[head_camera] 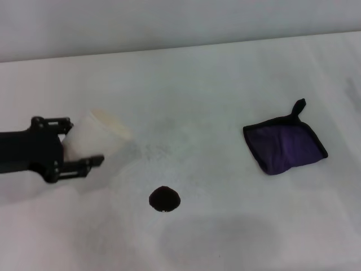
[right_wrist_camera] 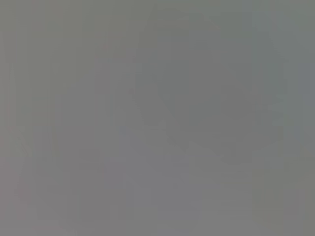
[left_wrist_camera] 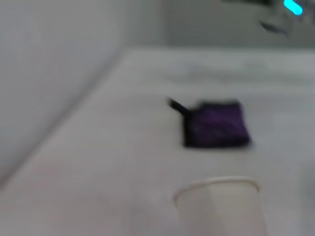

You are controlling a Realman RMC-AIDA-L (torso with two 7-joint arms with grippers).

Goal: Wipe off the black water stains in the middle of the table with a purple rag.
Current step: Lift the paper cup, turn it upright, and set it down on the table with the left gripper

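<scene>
Black water stains sit to the right of our left gripper, which is clenched around a white cup. We could tip it, spilling more; the purple rag lies well apart.

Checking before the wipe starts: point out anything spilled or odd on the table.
A glossy black water stain sits mid-table, unwiped. The left gripper holds a white paper cup tipped on its side. The purple rag lies untouched to the right.

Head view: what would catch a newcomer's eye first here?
The glossy black water stains sit near the middle of the white table. The purple rag lies flat to the robot's right, untouched. On the left, the left pincer grips a white paper cup tilted on its side.
</scene>
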